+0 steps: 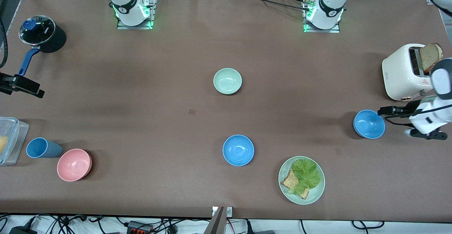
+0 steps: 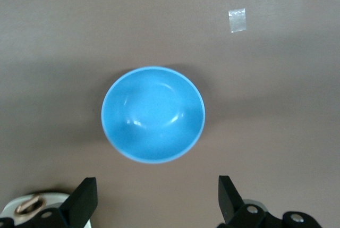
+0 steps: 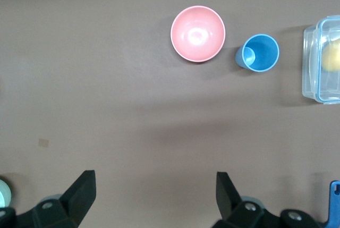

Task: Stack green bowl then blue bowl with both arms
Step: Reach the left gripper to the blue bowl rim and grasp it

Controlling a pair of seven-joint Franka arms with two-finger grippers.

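A: Green bowl (image 1: 227, 81): small, round, pale mint, smooth and plain inside, upright near mid-table, standing alone.

B: And the blue ones?

A: Two look-alikes, both sky-blue, plain, upright. One blue bowl (image 1: 238, 150) sits nearer the front camera than the green bowl, well apart from it, beside the plate (image 1: 315, 197) of lettuce and bread. The second blue bowl (image 1: 369, 124) is toward the left arm's end of the table, nearer the camera than the toaster (image 1: 402, 73).

B: Grippers?

A: Left gripper (image 2: 156, 199) hangs over that second blue bowl (image 2: 153, 114), fingers (image 2: 85, 199) spread wide, nothing between them. Right gripper (image 3: 155, 196) is up over the right arm's end of the table, jaws likewise apart and holding nothing; its wrist view shows the pink bowl (image 3: 197, 33), the blue cup (image 3: 259, 52) just beside it, and a clear container (image 3: 321, 60).

B: Anything stacked?

A: No. All bowls sit separately on the brown table (image 1: 141, 85).
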